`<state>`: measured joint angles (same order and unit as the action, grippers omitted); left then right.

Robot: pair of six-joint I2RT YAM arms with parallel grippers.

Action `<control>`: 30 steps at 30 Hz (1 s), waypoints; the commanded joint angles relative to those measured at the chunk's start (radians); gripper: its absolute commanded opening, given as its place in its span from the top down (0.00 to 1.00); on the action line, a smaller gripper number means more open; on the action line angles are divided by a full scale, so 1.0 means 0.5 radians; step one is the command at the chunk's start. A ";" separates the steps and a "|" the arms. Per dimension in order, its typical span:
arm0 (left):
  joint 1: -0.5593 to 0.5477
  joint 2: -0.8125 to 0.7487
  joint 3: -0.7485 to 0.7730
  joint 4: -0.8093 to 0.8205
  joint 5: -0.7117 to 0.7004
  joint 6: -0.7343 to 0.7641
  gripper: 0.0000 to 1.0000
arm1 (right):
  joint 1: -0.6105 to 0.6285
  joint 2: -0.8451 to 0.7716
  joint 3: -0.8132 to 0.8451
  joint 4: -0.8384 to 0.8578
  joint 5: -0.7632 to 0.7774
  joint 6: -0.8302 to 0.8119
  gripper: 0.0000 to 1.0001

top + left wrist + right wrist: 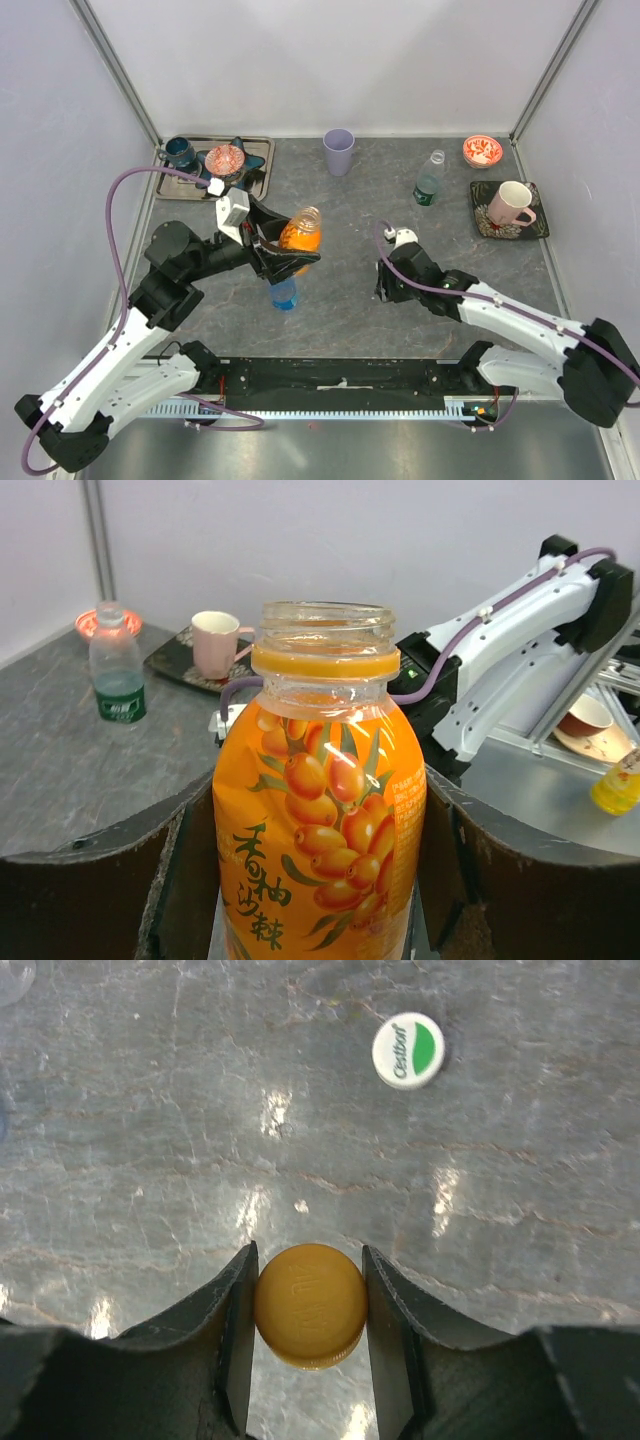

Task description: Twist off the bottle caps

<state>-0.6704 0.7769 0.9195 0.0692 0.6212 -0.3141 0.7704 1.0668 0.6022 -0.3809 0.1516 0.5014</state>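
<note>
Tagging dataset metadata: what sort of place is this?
Probably a lab robot workcell: plain white panel walls on metal frame posts, a grey marbled tabletop, and two white-and-black robot arms bolted to a black base rail.

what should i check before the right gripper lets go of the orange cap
1. Orange cap off the bottle: ok, the neck is bare.
2. Right gripper grips the cap: ok, both fingers touch its sides.
3. Cap low enough over the table to release: cannot tell.
4. Spot apart from the green-white cap: ok, that one lies well away.
5. Left gripper holds the bottle: ok, it sits between the fingers.
</note>
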 commanded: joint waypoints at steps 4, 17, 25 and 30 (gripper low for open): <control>0.003 -0.112 -0.124 -0.102 -0.258 0.144 0.64 | 0.033 0.299 0.029 0.400 0.077 0.068 1.00; 0.003 -0.204 -0.210 -0.126 -0.347 0.162 0.63 | 0.045 0.738 0.139 0.391 0.307 0.117 0.98; 0.003 -0.207 -0.231 -0.181 -0.353 0.174 0.61 | 0.113 0.757 0.127 0.345 0.255 0.123 0.51; 0.003 -0.213 -0.253 -0.184 -0.353 0.168 0.61 | 0.131 0.686 0.106 0.323 0.237 0.126 0.35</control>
<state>-0.6704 0.6834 0.8032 -0.0299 0.4610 -0.2676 0.8246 1.4368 0.6571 -0.1951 0.2844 0.5518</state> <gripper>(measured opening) 0.716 0.609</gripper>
